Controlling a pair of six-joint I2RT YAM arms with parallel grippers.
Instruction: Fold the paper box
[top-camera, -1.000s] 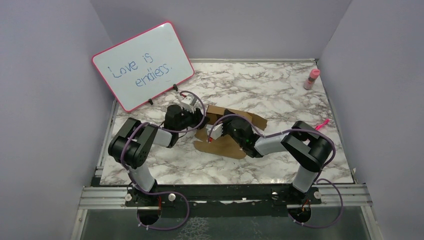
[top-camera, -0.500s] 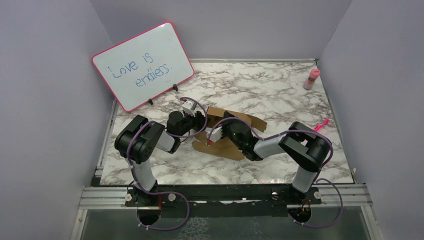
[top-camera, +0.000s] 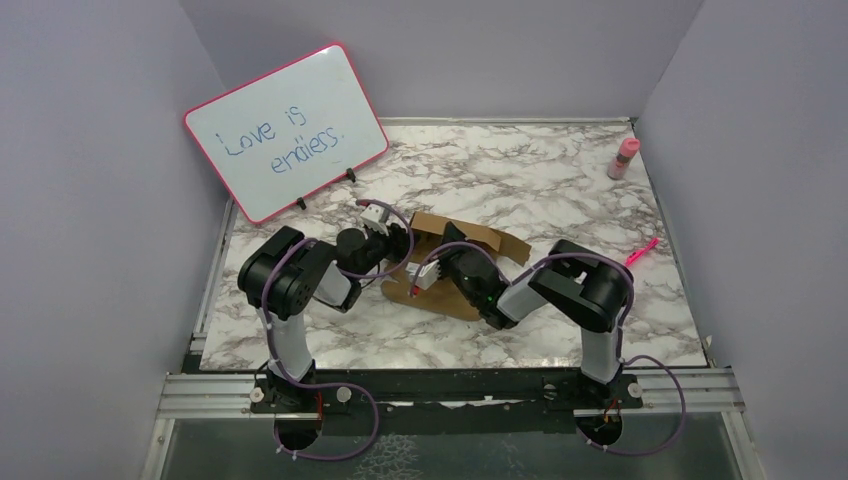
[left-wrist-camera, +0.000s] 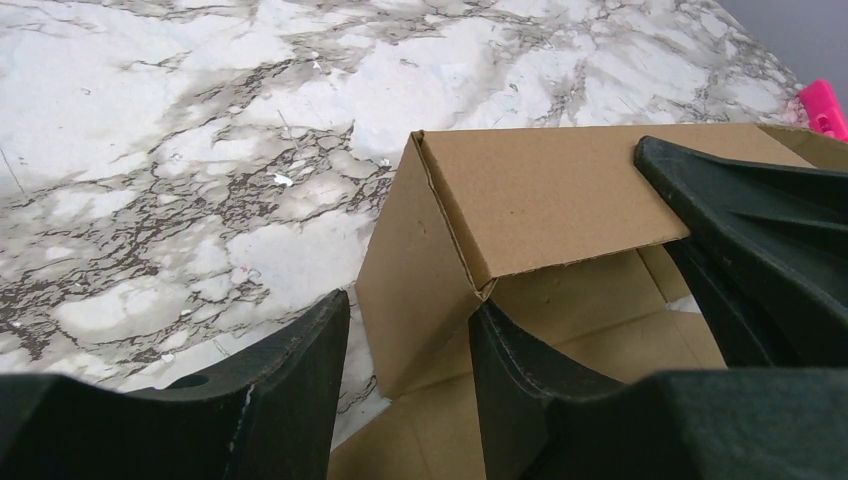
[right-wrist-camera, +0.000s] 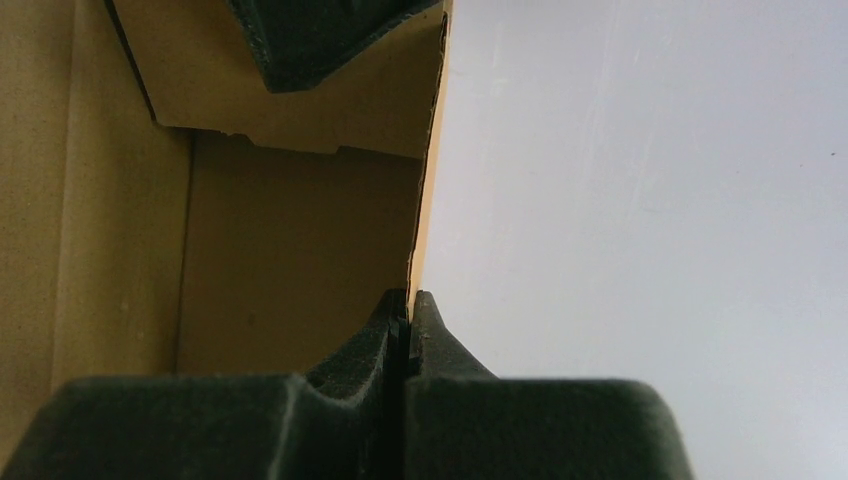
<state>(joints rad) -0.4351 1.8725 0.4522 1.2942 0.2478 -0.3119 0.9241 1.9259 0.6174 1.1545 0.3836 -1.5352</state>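
Observation:
The paper box (top-camera: 447, 299) is brown cardboard, partly folded, lying mid-table between both arms. In the left wrist view one side wall (left-wrist-camera: 415, 280) stands upright with a panel (left-wrist-camera: 540, 190) folded over it. My left gripper (left-wrist-camera: 410, 305) is open and straddles that wall. Its right finger (left-wrist-camera: 510, 370) is inside, touching the folded corner, and marble shows beside its left finger (left-wrist-camera: 300, 380). My right gripper (right-wrist-camera: 407, 300) is shut on the thin edge of a box panel (right-wrist-camera: 290, 250), seen edge-on. The black body of the right gripper (left-wrist-camera: 760, 250) fills the left wrist view's right side.
A pink-framed whiteboard (top-camera: 285, 130) leans at the back left. A pink bottle (top-camera: 624, 158) stands at the back right corner. A pink pen (top-camera: 645, 248) lies by the right edge, and grey walls close three sides of the marble table (top-camera: 560, 190).
Both arms have drawn in toward the box: the left arm's elbow shifted right, the right arm's elbow shifted left. The box has slid slightly left. Neither gripper's jaws changed.

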